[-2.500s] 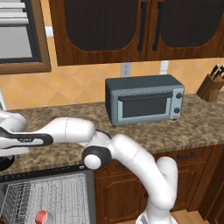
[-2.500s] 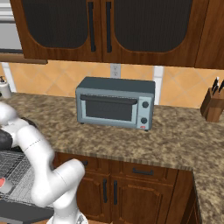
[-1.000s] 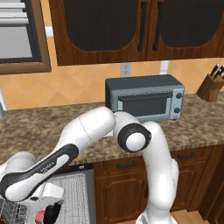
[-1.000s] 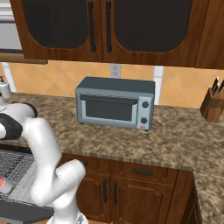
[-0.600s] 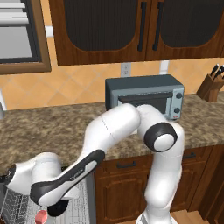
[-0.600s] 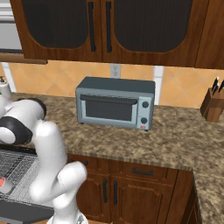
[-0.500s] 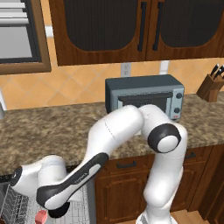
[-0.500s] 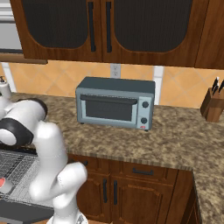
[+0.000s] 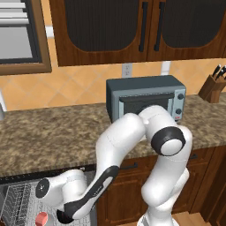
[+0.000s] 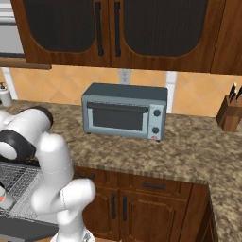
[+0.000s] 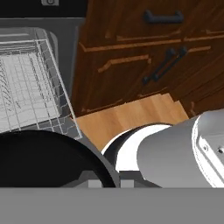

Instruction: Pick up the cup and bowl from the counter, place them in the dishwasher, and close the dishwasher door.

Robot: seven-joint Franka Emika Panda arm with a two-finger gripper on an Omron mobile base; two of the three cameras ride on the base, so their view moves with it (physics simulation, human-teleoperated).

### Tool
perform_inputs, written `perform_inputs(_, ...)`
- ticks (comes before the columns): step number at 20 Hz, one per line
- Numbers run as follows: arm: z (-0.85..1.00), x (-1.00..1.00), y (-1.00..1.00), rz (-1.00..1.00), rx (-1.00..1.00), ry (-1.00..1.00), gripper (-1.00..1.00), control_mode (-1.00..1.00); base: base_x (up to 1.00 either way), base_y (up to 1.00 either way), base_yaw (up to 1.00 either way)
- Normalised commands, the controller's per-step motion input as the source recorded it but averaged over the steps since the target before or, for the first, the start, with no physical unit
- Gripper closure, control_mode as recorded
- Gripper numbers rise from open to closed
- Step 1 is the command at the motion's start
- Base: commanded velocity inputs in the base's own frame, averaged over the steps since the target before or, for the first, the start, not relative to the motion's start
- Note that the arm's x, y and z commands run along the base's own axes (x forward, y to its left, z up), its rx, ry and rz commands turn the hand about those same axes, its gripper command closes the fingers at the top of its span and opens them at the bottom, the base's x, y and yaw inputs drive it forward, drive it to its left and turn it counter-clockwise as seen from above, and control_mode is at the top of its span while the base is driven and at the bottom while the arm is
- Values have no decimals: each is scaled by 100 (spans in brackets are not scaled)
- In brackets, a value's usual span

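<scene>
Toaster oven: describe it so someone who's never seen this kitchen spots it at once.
Follow the speckled brown granite counter under the dark wood wall cabinets. The toaster oven sits on it against the tan tiled wall: a grey-blue box with a dark glass door and knobs at its right, unlike the small wooden knife block further right.

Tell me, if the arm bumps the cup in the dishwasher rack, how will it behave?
The cup lies on its side, pinkish-red inside showing, on the open wire rack, so a bump would probably shift it. Being cylindrical, it may then roll along the wires. It looks rigid and small, so it is likely light.
</scene>
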Motion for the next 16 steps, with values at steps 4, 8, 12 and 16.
perform_inputs(4, -42, 38, 3, 9, 1, 0, 100, -100, 0, 0, 0)
perform_inputs(8, -59, 31, 21, 4, 11, -5, 100, -100, 0, 0, 0)
perform_inputs(12, -77, 13, 29, 0, 4, 0, 100, -100, 0, 0, 0)
perform_inputs(16, -61, 1, 57, -2, 0, -3, 100, -100, 0, 0, 0)
